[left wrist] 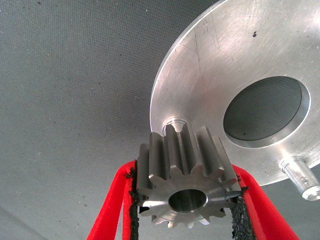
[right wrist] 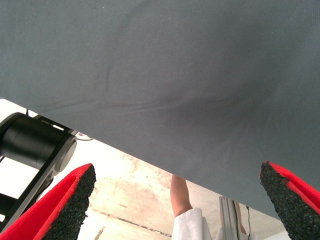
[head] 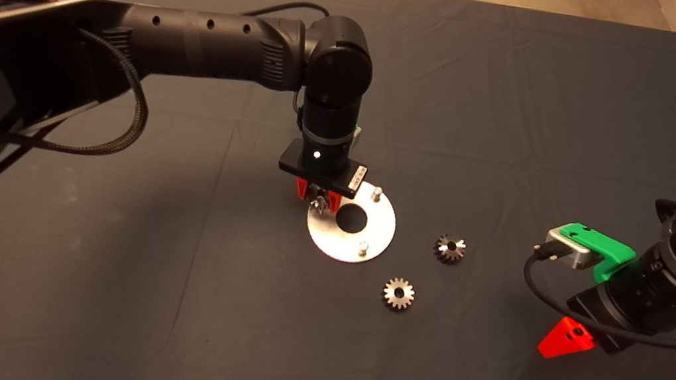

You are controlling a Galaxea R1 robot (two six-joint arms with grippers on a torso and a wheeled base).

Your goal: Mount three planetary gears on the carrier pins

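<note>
**Gear held over the disc**

The left pincer (left wrist: 187, 210) holds 1 gear (left wrist: 186, 180) just over a pin (left wrist: 175, 123) on the disc (head: 380, 233), near the bench's middle. 2 gears (head: 398, 293) lie beside the disc. The right pincer (right wrist: 175, 200) waits wide open by the right edge.

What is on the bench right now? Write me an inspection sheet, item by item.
Surface: dark mat, creased.
Job's things: round disc with carrier pins, two bare; one gear held over the third pin; two loose gears on the mat beside the disc.
Clutter: nothing seen.
Grippers: left gripper shut on the gear at the disc's edge; right gripper open, parked at the mat's right side.
Cables: black cable looped at the right wrist.
Surroundings: pale floor; a person's arm beyond the mat.
</note>
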